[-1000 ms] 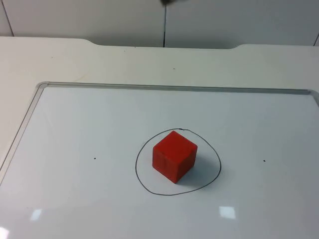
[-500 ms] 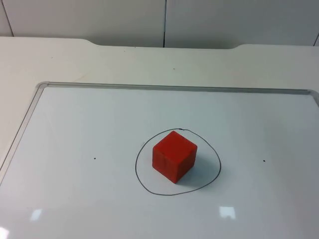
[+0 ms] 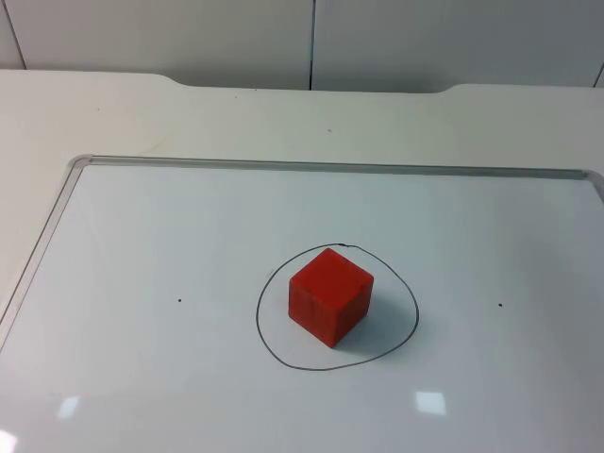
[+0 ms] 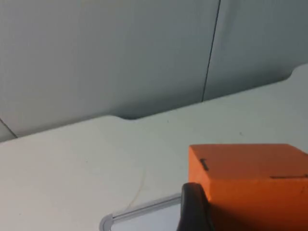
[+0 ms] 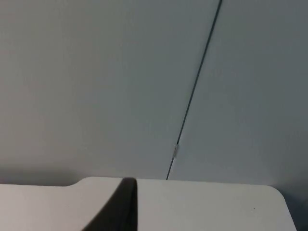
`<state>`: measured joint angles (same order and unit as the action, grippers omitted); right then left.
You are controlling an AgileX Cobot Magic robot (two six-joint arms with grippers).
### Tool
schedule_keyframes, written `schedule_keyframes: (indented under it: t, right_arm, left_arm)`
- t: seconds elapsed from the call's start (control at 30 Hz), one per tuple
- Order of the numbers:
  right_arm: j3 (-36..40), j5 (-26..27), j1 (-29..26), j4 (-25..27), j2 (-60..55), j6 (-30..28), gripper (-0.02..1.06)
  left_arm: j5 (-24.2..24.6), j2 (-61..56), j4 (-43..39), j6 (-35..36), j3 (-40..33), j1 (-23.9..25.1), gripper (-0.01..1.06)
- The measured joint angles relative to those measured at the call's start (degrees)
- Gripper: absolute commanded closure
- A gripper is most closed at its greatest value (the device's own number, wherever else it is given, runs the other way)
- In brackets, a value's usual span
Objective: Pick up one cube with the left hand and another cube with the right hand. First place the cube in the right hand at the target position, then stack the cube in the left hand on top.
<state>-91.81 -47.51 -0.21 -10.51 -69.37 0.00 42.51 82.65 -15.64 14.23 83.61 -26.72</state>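
Red cube (image 3: 329,295) inside drawn circle (image 3: 408,283) on whiteboard (image 3: 142,245); left gripper (image 4: 250,211) raised, clamped on orange cube (image 4: 250,178); right gripper (image 5: 120,211) facing grey wall (image 5: 96,86), opening unclear.

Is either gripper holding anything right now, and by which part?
The left gripper holds an orange cube by its sides. Whether the right gripper holds anything cannot be told.

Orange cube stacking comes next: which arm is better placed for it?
The left. The left gripper holds the orange cube above the white table. The red cube already sits inside the drawn black circle. The right gripper's fingertip shows nothing beside it.
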Motion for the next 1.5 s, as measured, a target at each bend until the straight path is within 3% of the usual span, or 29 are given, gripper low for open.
schedule_keyframes:
  t: [0.17, 0.3, 0.43, 0.67, 0.8, 1.0, 1.5]
  right_arm:
    - [0.00, -0.25, 0.00, 0.00, 0.00, 0.00, -0.01]
    - [0.00, -0.15, 0.00, 0.00, 0.00, 0.00, -0.01]
    - [0.00, -0.15, 0.21, 0.00, 0.00, 0.00, -0.01]
    - [0.00, -0.05, 4.50, -1.84, 0.00, 0.00, -0.01]
    - [0.00, -0.05, 6.63, -3.25, 0.00, 0.00, -0.01]
    - [0.00, -0.05, 7.27, -4.74, 0.00, 0.91, -0.01]
    - [0.00, -0.05, 7.31, -5.77, 0.00, 1.26, -0.01]
  left_arm:
    - [0.11, 1.54, -3.00, -0.58, -3.86, -6.26, 1.05]
    - [-0.35, 5.42, -6.85, -0.72, -4.16, -16.47, 1.05]
    - [-0.55, 9.39, -5.91, -1.60, -4.16, -20.13, 1.05]
    - [0.74, 18.08, 5.83, -7.27, -1.76, -20.54, 1.05]
    - [2.27, 21.14, 8.56, -9.41, 1.14, -20.54, 1.05]
    - [5.59, 25.14, 10.00, -11.73, 1.92, -20.54, 1.05]
    - [6.08, 28.44, 12.27, -12.98, 1.92, -19.10, 1.05]
